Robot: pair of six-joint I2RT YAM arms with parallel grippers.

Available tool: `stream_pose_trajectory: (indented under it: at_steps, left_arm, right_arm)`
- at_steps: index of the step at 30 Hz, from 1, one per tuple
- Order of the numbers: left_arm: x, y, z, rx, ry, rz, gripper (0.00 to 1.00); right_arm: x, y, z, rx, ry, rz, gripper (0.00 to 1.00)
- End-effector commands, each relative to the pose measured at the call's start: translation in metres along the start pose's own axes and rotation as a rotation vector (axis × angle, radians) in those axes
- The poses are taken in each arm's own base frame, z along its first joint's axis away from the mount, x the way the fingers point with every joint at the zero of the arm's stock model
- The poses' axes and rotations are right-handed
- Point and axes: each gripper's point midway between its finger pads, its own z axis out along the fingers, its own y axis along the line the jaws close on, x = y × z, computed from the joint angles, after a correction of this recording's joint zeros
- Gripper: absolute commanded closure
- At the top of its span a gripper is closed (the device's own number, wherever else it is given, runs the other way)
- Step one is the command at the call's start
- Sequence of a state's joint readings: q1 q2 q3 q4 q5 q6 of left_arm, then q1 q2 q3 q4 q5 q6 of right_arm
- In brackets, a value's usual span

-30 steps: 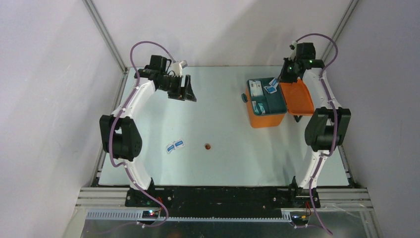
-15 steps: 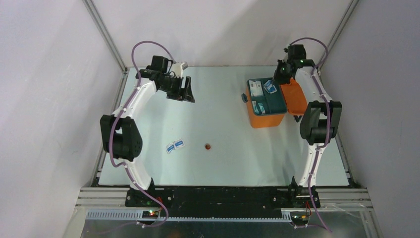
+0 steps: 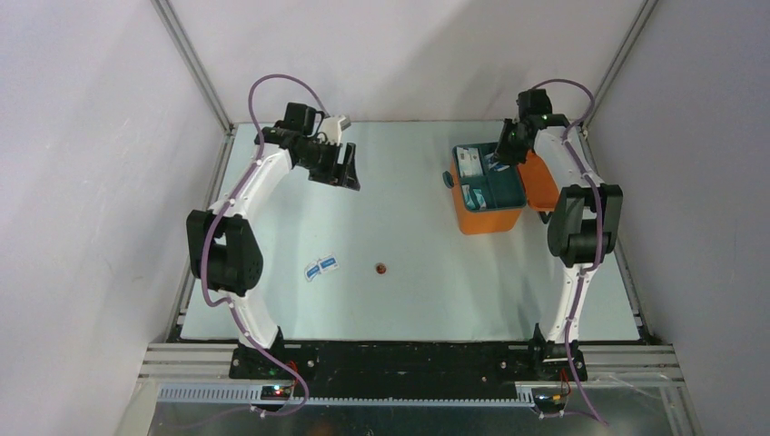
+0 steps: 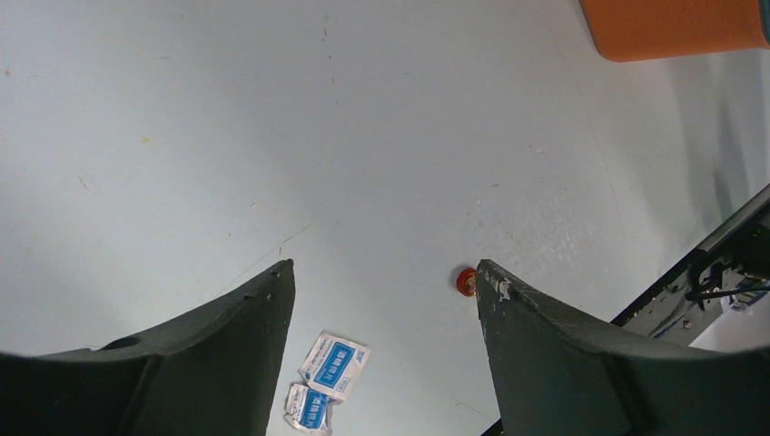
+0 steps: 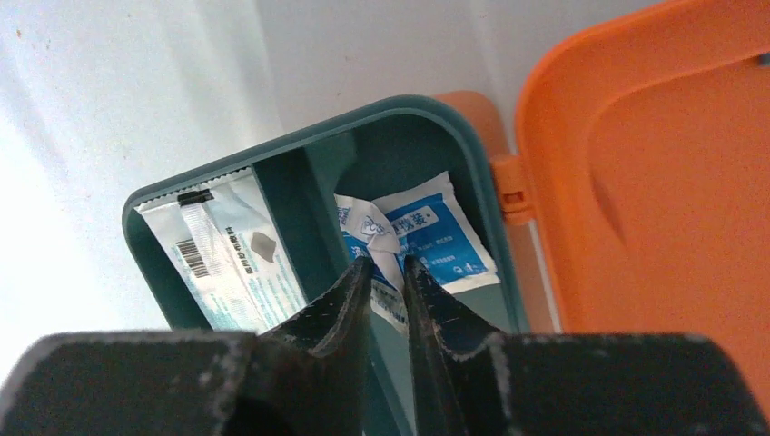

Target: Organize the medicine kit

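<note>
The medicine kit stands at the back right, an orange box with its lid swung open to the right and a teal divided tray on top. My right gripper hangs over the tray's far right compartment. Its jaws stand slightly apart, open, with a crumpled blue-and-white packet lying between and below the tips. A long white packet fills the left compartment. My left gripper hovers open and empty, high above the table at the back left.
Two blue-and-white packets lie on the table left of centre, with a small red round thing to their right. A dark knob sticks out from the kit's left side. Frame posts rise at both back corners.
My right gripper carried the packet left from over the lid hinge to the tray's far compartment, lowered it, and its jaws have parted. The left arm barely moved.
</note>
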State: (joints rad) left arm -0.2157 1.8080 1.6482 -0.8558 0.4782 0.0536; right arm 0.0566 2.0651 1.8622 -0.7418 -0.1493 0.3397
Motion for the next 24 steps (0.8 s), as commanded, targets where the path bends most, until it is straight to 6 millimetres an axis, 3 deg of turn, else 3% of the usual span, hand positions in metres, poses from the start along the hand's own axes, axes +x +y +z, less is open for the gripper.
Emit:
stream_pose_trajectory:
  at_steps: [1, 6, 10, 12, 14, 18, 21, 24]
  left_arm:
    - [-0.006, -0.005, -0.012, -0.011, -0.031, 0.043, 0.22]
    - [-0.001, -0.002, -0.016, -0.034, -0.032, 0.044, 0.20]
    - [0.022, 0.008, -0.013, -0.062, 0.015, 0.040, 0.19]
    - [0.038, 0.018, -0.010, -0.078, 0.048, 0.030, 0.19]
    - [0.058, 0.025, -0.009, -0.080, 0.084, 0.018, 0.19]
    - [0.077, 0.039, -0.023, -0.097, 0.085, 0.004, 0.19]
    - [0.092, 0.045, -0.035, -0.094, 0.090, 0.036, 0.20]
    - [0.122, 0.055, -0.037, -0.109, 0.160, 0.038, 0.24]
  right_arm:
    - [-0.032, 0.002, -0.049, 0.021, -0.135, -0.009, 0.74]
    - [-0.038, 0.003, -0.079, 0.020, -0.163, -0.019, 0.67]
    - [-0.037, 0.004, -0.094, -0.007, -0.178, -0.042, 0.65]
    - [-0.033, 0.020, -0.098, -0.109, -0.169, -0.121, 0.63]
    - [-0.026, 0.048, -0.107, -0.281, -0.142, -0.234, 0.63]
    - [-0.010, 0.112, -0.134, -0.619, -0.114, -0.453, 0.62]
    - [0.002, 0.139, -0.129, -0.697, -0.086, -0.552, 0.63]
    - [0.021, 0.168, -0.123, -0.743, -0.060, -0.635, 0.64]
